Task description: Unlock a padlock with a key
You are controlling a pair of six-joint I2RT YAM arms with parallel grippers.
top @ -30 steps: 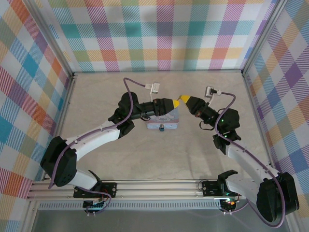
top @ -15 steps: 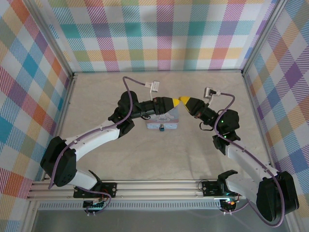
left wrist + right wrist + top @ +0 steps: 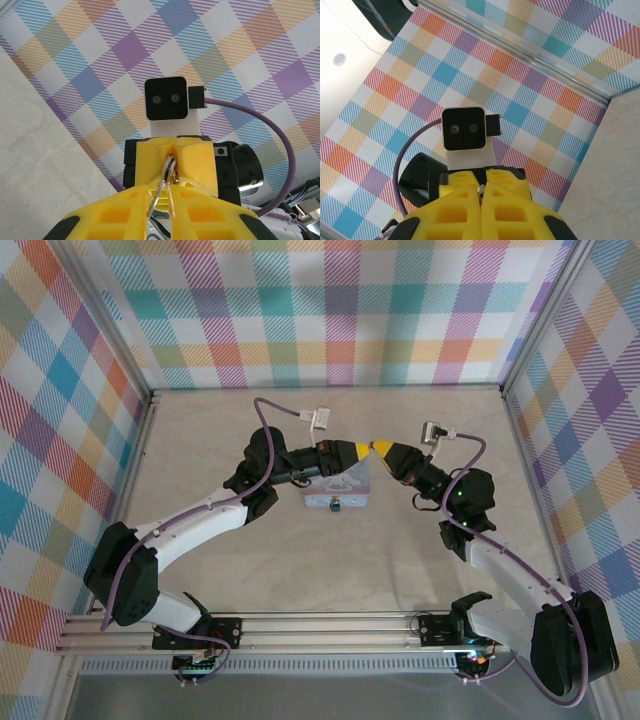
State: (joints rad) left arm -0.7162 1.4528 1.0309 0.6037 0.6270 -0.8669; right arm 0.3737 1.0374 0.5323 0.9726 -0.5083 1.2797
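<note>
- The left gripper [image 3: 162, 202] has its yellow fingers drawn in to a narrow slit, with the thin metal strands of the key [image 3: 168, 174] running through that slit.
- The right gripper [image 3: 174, 150] faces it tip to tip. Its fingers are pressed together along one seam, and the far end of the key sits in that seam.
- In the right wrist view a small metal glint shows where the right fingers meet; how much of the key is pinched there is too small to tell.
- From above, the two yellow tips touch in mid-air, over the far right corner of the tin [image 3: 352, 483].
- The tin is pale blue and printed, and lies on the table [image 3: 330, 570] partly under the left gripper.
- The padlock [image 3: 336, 506] is a tiny dark piece at the middle of the tin's near rim, apart from both grippers.
- Each wrist carries a black square camera [image 3: 166, 98] with a purple cable [image 3: 260, 122].
- Plaid walls [image 3: 330, 320] stand round the table on three sides.
</note>
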